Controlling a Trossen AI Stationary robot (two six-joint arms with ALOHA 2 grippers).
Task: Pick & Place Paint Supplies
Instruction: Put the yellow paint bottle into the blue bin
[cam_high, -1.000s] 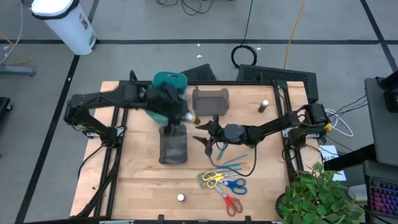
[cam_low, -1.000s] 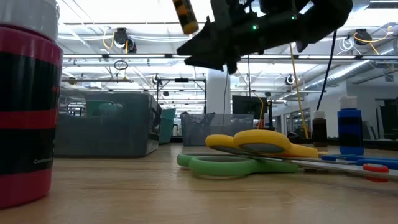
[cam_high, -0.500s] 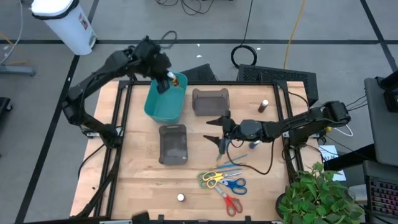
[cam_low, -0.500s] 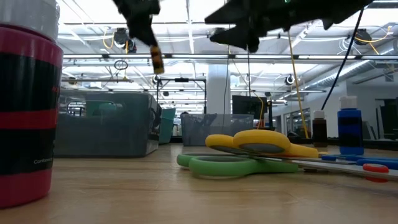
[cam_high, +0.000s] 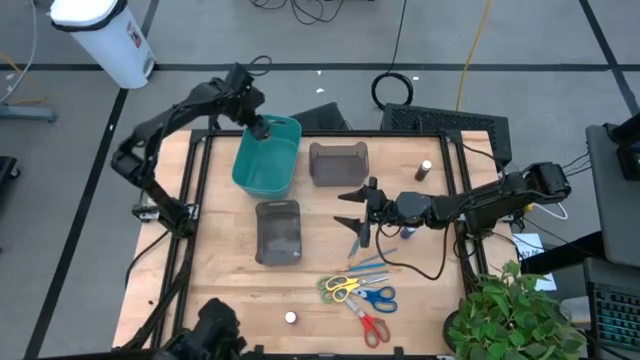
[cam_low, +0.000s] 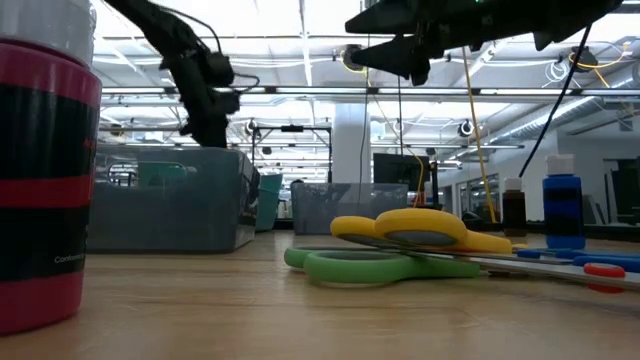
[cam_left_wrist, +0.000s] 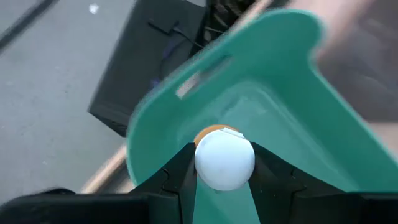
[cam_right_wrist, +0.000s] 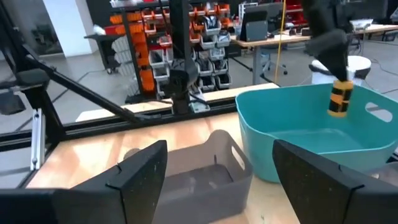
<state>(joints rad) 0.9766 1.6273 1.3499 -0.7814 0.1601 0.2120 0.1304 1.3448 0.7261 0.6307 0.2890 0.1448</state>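
A pale wooden table (cam_high: 220, 290) on a dark frame stands on a grey floor, with a workshop of shelves and benches behind it in the low view. The left gripper (cam_high: 258, 128) hangs over the far rim of the teal bin (cam_high: 266, 166), its fingers (cam_left_wrist: 178, 175) closed on a small orange-brown paint bottle (cam_right_wrist: 339, 98) with a white cap (cam_left_wrist: 224, 158); the bottle hangs upright above the bin's hollow, clear of its floor. The right gripper (cam_high: 358, 211) hovers above bare wood near mid-table, jaws spread wide and holding nothing. Just beyond it sits a grey bin (cam_high: 338, 162), and off to its left side a second grey bin (cam_high: 279, 232). Below and nearer the front edge lie thin blue brushes (cam_high: 375, 262), then the green-yellow scissors (cam_high: 340, 288), the blue scissors (cam_high: 374, 298) and the red scissors (cam_high: 370, 327), close together. A brown bottle (cam_high: 424, 171) stands well apart toward the far right corner, and a white cap (cam_high: 290, 319) shows near the front edge. The brushes lie between the right gripper and the scissors.
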